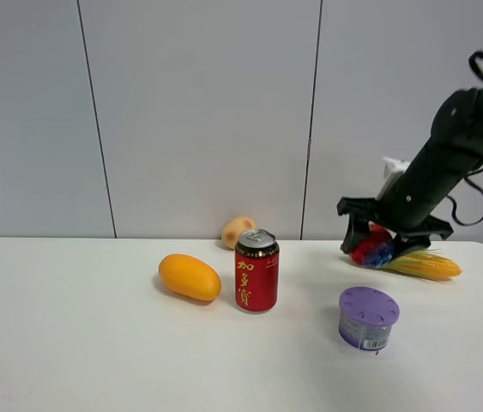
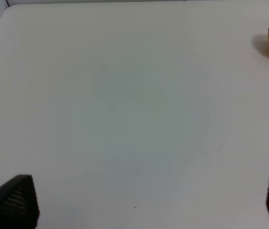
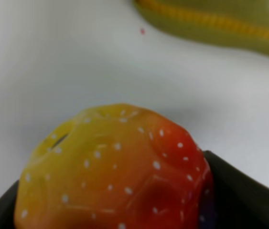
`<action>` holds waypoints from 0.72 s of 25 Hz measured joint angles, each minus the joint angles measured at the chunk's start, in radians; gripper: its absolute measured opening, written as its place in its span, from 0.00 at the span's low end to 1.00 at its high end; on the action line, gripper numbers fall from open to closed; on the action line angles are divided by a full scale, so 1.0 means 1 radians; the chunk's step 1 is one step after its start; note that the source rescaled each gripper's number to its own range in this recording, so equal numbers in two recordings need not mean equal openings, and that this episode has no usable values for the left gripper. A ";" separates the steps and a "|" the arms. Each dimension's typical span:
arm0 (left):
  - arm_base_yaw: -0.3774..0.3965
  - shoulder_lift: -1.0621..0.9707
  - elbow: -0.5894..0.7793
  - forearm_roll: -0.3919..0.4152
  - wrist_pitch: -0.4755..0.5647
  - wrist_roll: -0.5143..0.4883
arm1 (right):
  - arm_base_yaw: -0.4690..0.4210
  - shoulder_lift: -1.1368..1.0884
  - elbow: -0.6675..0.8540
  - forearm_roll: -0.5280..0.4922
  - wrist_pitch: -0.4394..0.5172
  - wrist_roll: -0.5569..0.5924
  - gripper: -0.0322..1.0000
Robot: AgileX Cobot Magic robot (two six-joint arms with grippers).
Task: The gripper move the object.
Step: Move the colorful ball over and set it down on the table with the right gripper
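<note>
At frame right, my right claw (image 1: 389, 241) grips the faceted fruit (image 1: 372, 251); a straight lift should spare the corn cob (image 1: 431, 265).

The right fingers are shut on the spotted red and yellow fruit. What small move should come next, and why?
Probably lift the right gripper straight up a little. Its fingers are shut on the faceted fruit, which sits low near the table and right beside the corn cob. Rising first should clear both before carrying it sideways.

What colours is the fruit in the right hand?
The fruit is yellow shading to red, white-dotted; right wrist view best.
</note>
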 joint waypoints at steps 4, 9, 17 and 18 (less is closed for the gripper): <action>0.000 0.000 0.000 0.000 0.000 0.000 | 0.000 -0.171 0.000 -0.003 0.130 -0.003 0.06; 0.000 0.000 0.000 0.000 0.000 0.000 | 0.002 -0.368 0.000 0.011 0.322 -0.016 0.06; 0.000 0.000 0.000 0.001 0.000 0.000 | 0.227 -0.506 0.000 0.042 0.453 -0.197 0.06; 0.000 0.000 0.000 0.001 0.000 0.000 | 0.270 -0.506 0.000 0.042 0.448 -0.202 0.06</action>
